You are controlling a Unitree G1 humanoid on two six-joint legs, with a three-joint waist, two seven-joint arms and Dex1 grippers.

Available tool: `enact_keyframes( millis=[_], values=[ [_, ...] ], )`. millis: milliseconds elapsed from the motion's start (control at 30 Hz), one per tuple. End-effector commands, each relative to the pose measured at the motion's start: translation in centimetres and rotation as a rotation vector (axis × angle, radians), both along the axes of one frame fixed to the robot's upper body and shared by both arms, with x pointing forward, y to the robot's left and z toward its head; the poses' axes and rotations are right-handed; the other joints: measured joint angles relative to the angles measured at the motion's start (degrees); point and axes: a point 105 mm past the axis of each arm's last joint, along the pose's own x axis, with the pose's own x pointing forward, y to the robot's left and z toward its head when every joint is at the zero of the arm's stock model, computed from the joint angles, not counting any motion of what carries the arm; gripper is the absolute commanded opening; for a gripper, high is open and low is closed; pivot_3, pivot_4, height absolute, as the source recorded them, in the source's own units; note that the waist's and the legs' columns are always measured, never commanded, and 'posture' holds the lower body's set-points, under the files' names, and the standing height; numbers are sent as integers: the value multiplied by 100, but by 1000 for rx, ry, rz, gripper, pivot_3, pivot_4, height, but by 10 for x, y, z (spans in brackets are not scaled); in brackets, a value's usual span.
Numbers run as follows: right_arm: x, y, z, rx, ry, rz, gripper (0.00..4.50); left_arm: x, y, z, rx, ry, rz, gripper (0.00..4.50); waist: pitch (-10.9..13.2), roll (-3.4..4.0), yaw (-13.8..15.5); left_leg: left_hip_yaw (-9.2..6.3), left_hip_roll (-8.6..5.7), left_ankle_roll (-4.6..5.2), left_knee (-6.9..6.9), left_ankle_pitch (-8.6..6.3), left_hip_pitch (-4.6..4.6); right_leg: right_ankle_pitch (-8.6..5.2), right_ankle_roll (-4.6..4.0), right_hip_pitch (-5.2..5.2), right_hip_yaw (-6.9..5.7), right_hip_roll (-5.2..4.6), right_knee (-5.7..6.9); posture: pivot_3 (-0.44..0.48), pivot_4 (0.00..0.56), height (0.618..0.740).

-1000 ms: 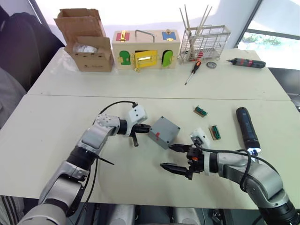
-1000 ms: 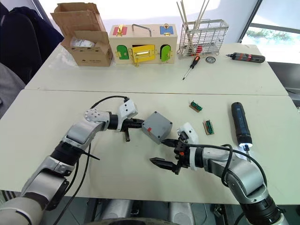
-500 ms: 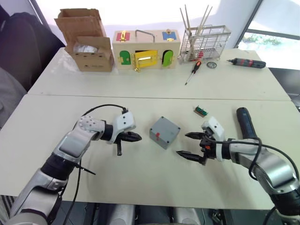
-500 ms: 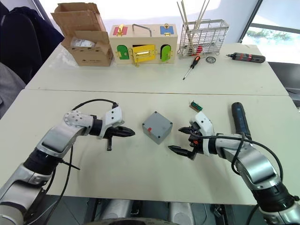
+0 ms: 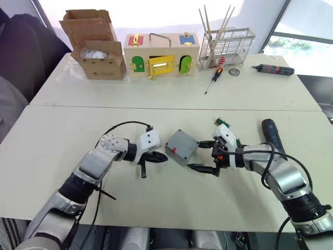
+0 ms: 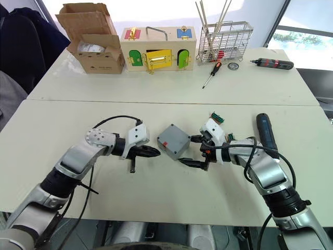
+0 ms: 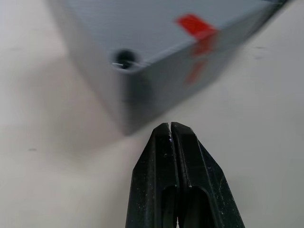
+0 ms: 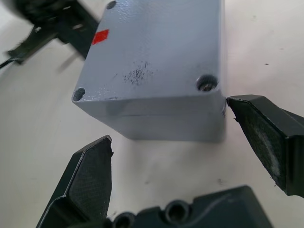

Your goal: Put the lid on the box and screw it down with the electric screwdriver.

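Note:
The grey box (image 5: 182, 147) stands in the middle of the near table, with a small red mark (image 8: 99, 36) at one edge. Its top is a flat grey face with corner screw holes and a thin seam below it; this looks like the lid (image 8: 152, 52) sitting on the box. My left gripper (image 5: 164, 156) is shut and empty, its tip just short of the box's left corner. My right gripper (image 5: 199, 154) is open, one finger (image 8: 268, 133) on either side of the box's right corner without gripping. The electric screwdriver (image 5: 271, 136) lies on the table right of my right gripper.
On the far table stand a cardboard carton (image 5: 96, 47), a wooden box with coloured doors (image 5: 161, 54) and a wire rack (image 5: 226, 47). An orange-and-black screwdriver (image 5: 213, 80) and a slim driver with red bands (image 5: 273, 70) lie near them. A small green part (image 5: 223, 123) lies behind my right gripper.
My left gripper has come back rightward to the box's left corner, still shut. My right gripper has moved left, its open fingers now at the box's right corner. The box has stayed put.

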Motion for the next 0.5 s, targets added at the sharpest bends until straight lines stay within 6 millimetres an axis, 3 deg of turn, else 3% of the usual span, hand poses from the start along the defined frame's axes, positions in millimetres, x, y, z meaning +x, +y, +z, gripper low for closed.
enact_keyframes(
  millis=[33,300,500],
  values=[
    [-12,14,9,44,-14,66,4476,8,-1,10,-3,-76,8,0,0,0,1,0,0,0,0,0,0,0,0,-1,0,0,0,0,150,735],
    [-30,14,-3,32,55,66,4476,6,-2,9,0,-81,-1,0,0,0,8,-1,0,-1,0,1,0,0,0,0,0,0,0,0,150,735],
    [-26,12,-1,30,38,31,4476,8,-4,12,-5,-95,7,0,0,0,12,-1,0,-1,0,0,0,0,0,0,0,0,0,0,150,735]
  ],
)
